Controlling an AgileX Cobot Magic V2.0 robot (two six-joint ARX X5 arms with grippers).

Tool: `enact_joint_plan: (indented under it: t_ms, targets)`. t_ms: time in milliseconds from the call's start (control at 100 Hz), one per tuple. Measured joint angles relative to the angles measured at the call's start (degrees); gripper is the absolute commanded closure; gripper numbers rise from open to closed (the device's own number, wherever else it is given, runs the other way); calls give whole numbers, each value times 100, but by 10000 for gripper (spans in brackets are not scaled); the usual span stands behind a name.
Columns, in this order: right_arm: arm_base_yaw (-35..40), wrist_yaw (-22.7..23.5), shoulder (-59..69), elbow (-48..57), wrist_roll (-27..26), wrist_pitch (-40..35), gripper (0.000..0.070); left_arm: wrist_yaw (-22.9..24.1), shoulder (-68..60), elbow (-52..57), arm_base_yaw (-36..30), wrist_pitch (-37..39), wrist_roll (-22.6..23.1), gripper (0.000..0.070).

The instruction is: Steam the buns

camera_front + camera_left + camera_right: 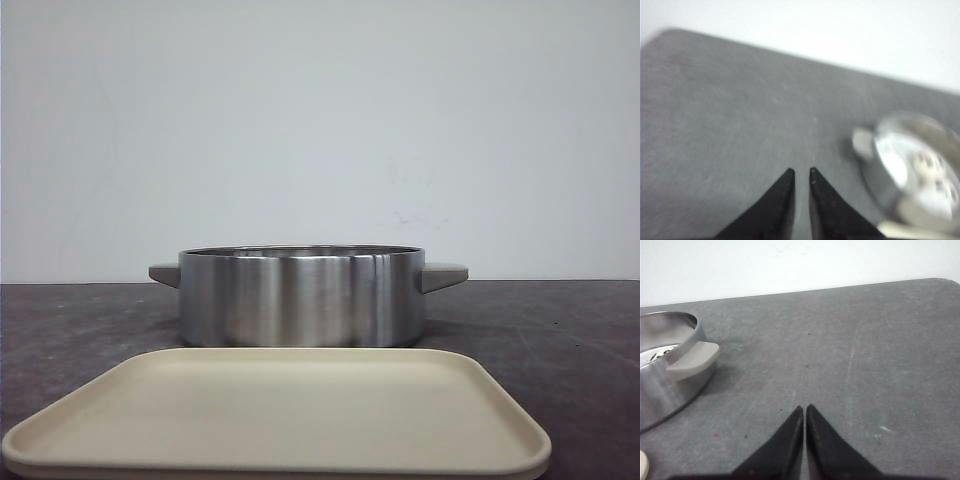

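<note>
A steel pot (301,296) with pale grey side handles stands on the dark table (560,330), and a beige tray (280,420) lies just in front of it, bare on its upper face. The buns (935,172) sit inside the pot; in the blurred left wrist view at least two white rounds with dark face marks show there, and how many there are in all cannot be told. The left gripper (801,172) hovers over bare table beside the pot's handle, its black fingers nearly together with a narrow slit between the tips. The right gripper (804,409) hangs over the table on the pot's other side, fingers pressed together, holding nothing
</note>
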State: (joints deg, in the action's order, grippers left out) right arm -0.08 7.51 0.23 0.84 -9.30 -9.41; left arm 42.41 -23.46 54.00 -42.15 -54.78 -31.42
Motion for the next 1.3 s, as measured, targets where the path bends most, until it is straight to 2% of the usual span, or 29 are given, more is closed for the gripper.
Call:
enact_joint_plan:
  t_ms: [90,260,340,470,740,980,1200,1300]
  targets:
    - [0,0,0,0,0,0,694,-308,-11,-693,490,1154,35,683]
    - [0,0,0,0,0,0,694,-1799,-11,-1989,1499,3136,61,683]
    - [0,0,0,0,2,0,694,-2310,4,-2529,1954,3805,155,683]
    - [0,0,0,0,0,0,694,-2761,262,-3241,2590,4441,446,684]
    - [0,0,0,0,2,0,694,-2782,1338,-4291,3346,5077,951,683]
    - [0,0,0,0,0,0,694,-2889,1729,-4809,3877,5073,1071,683]
    - [0,0,0,0,0,0,694,-2896,2090,-5213,3978,4972,1360,683]
    - [0,0,0,0,2,0,694,-3097,2295,-5215,3980,4780,1563,684]
